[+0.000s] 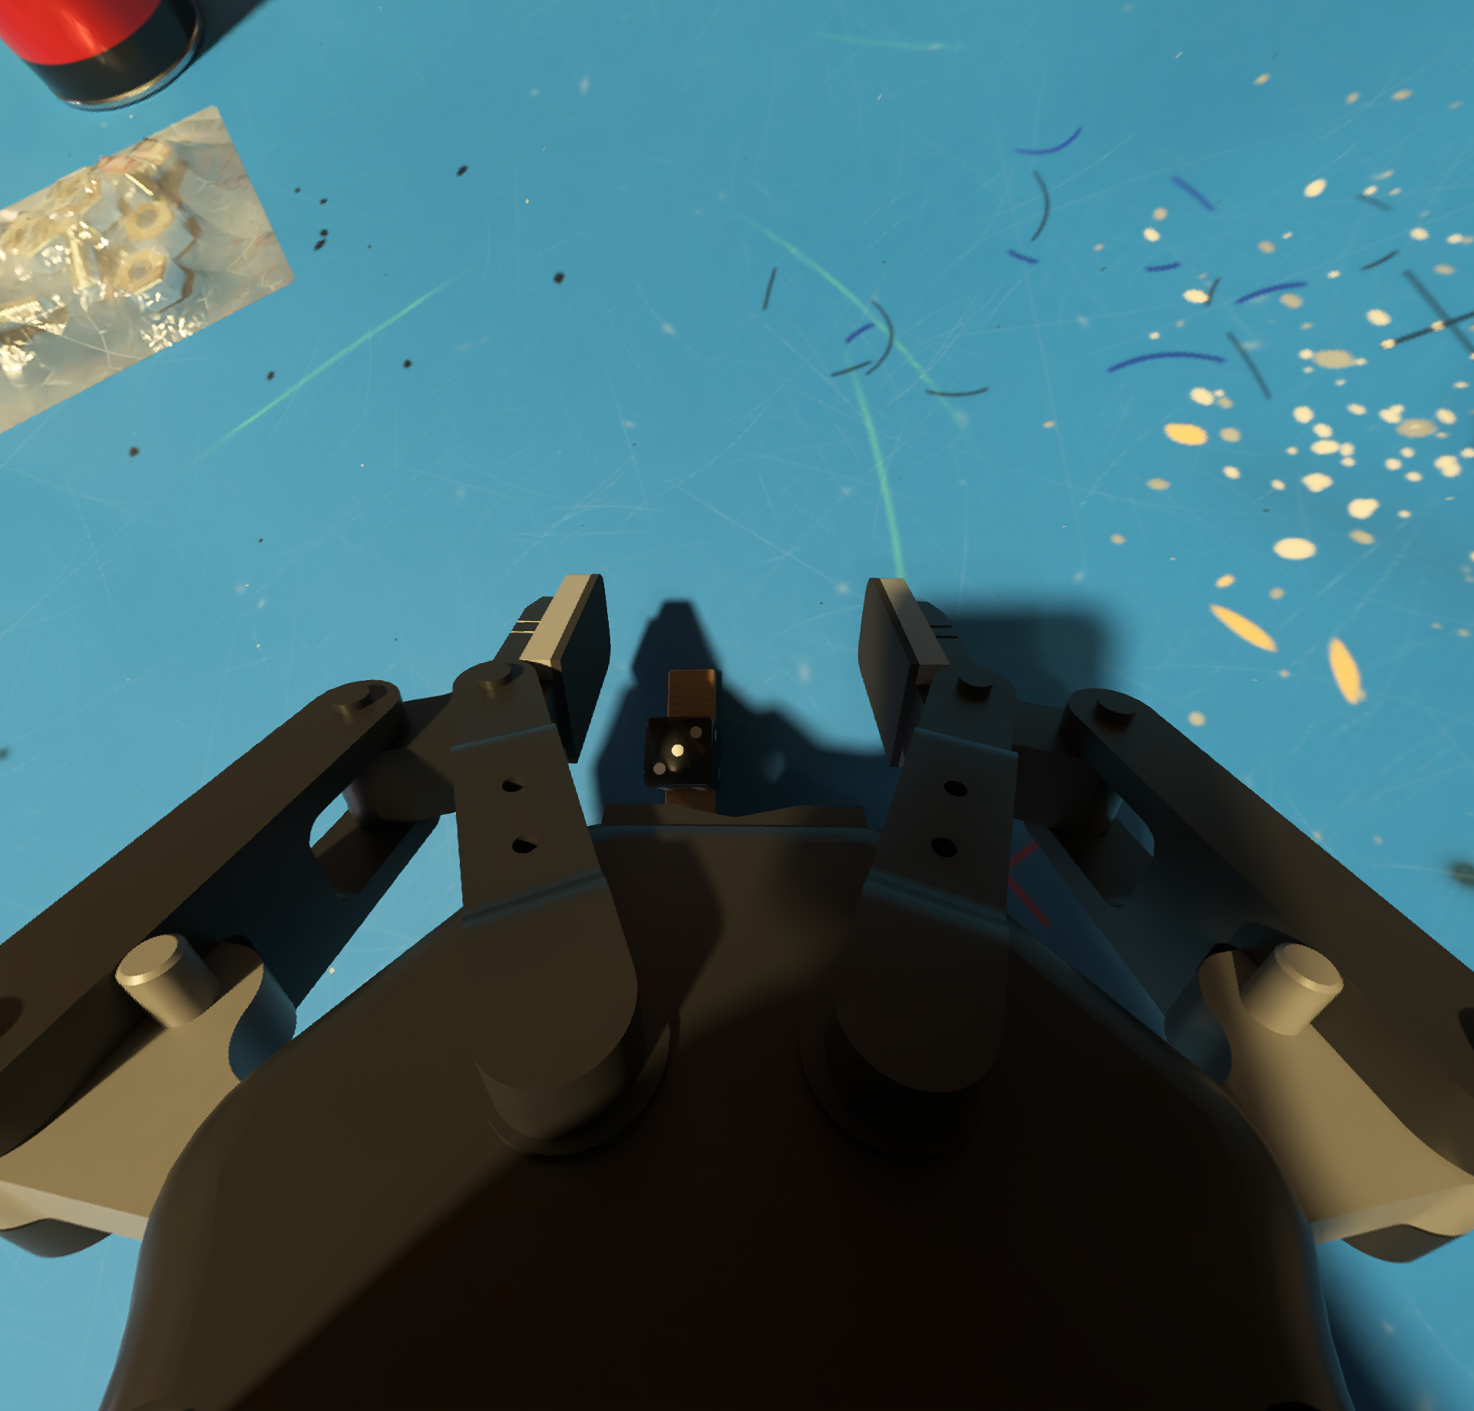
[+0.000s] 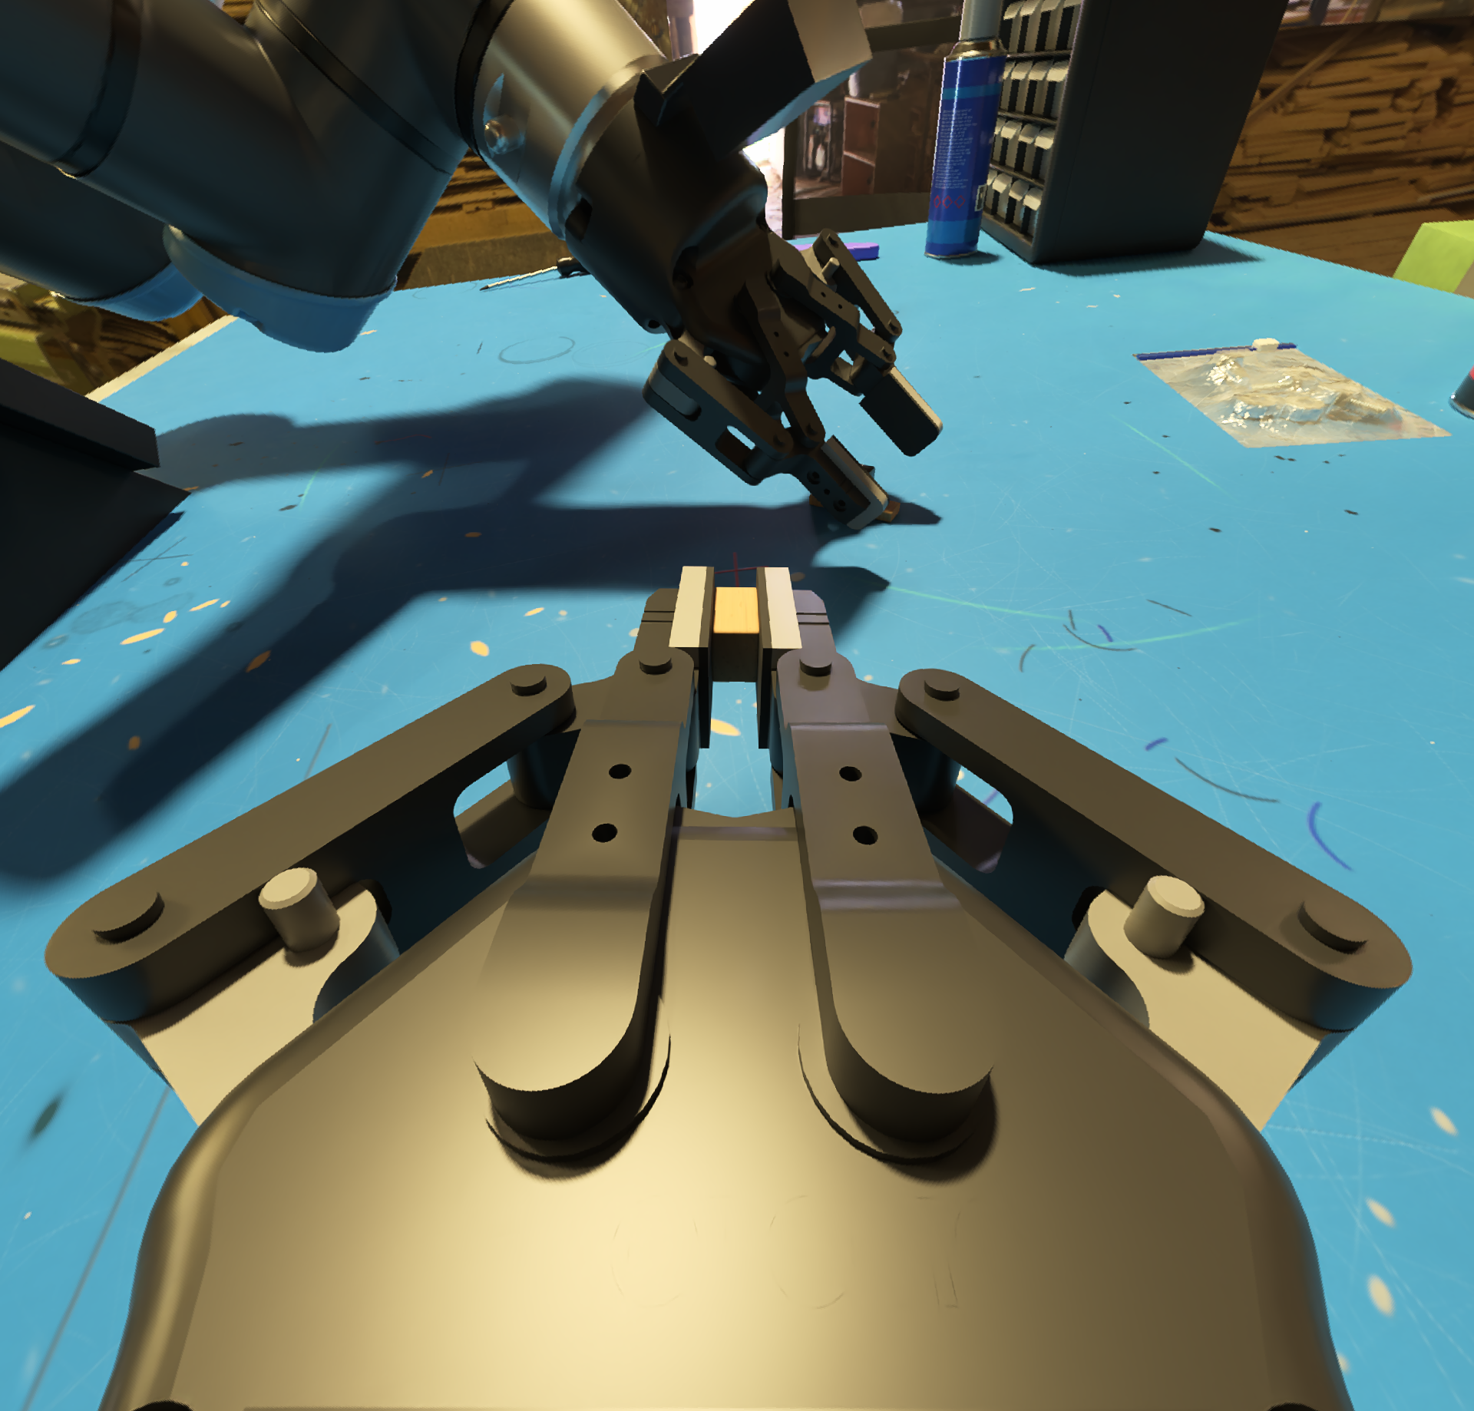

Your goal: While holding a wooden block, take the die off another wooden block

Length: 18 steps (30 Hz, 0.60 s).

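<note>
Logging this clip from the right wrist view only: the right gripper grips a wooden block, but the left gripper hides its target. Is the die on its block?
Observer: Yes. The left wrist view shows the black die sitting on top of the other wooden block.
Operator: Is the left gripper gripping it?
Observer: No. The left gripper is open, its pads clear of the die on both sides.
Operator: Which face shows?
Observer: The face toward the camera shows three pale pips.
</note>
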Available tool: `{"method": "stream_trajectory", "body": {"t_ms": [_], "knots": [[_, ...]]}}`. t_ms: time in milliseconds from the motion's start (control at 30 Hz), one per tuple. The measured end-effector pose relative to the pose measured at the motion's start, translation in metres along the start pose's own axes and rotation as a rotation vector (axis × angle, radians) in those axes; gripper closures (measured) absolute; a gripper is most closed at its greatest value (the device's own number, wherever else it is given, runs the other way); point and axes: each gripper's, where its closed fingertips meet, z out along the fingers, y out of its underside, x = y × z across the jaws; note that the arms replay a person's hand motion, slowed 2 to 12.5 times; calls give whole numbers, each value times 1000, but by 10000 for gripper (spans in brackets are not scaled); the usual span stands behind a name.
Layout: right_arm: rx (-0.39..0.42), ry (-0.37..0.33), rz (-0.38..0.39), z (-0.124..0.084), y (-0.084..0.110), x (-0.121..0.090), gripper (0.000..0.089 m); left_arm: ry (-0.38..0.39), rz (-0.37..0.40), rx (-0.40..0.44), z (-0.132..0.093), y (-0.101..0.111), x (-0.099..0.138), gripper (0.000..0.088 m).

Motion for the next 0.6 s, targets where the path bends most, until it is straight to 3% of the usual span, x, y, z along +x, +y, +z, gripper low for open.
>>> {"method": "stream_trajectory", "body": {"t_ms": [233, 600], "knots": [[-2, -4, -3, 0, 0, -1, 802, -93, 44, -65, 4, 8, -9, 295], [-8, -13, 0, 1, 1, -2, 802, -158, 28, -97, -5, 17, -24, 333]]}}
